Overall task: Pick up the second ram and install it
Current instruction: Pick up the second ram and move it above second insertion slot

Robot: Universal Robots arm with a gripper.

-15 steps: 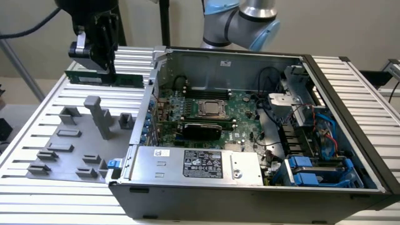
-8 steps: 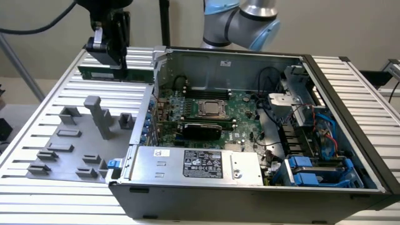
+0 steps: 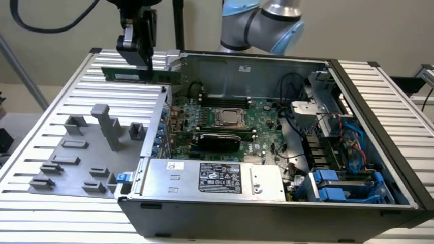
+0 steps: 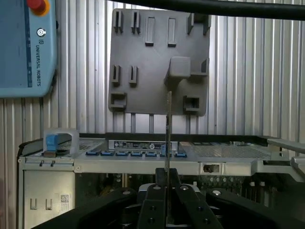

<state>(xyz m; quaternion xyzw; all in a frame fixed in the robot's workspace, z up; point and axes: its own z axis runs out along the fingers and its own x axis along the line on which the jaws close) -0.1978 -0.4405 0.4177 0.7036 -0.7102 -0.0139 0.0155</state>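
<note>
Green board pinched edgewise: the second ram (image 3: pixel 122 75) sits in the claw (image 3: pixel 140 63), whose fingers are pressed against the stick's two flat faces. The stick hangs directly under the claw, clear of everything beneath it. Its long axis runs level and crosswise to the fingers, so a length of green sticks out on each side of the claw, the shorter end reaching toward the computer case (image 3: pixel 271 63). In the wrist view the same stick (image 4: pixel 167 124) shows as a thin line running straight out from between the claw's fingers (image 4: pixel 167 210), which suggests it is held square and not skewed.

Below the claw and a little to the side away from the case lies the grey holder plate (image 3: pixel 74 162) with its upright blocks. The stick is lifted well apart from them, so the pick-up looks done.

The motherboard (image 3: pixel 261 114) lies lower than the claw, down inside the open case, off beyond the stick's shorter end. The stick is carried just outside the case wall, near its top edge, and is not yet over the board. I cannot tell from here which slot stands free.
</note>
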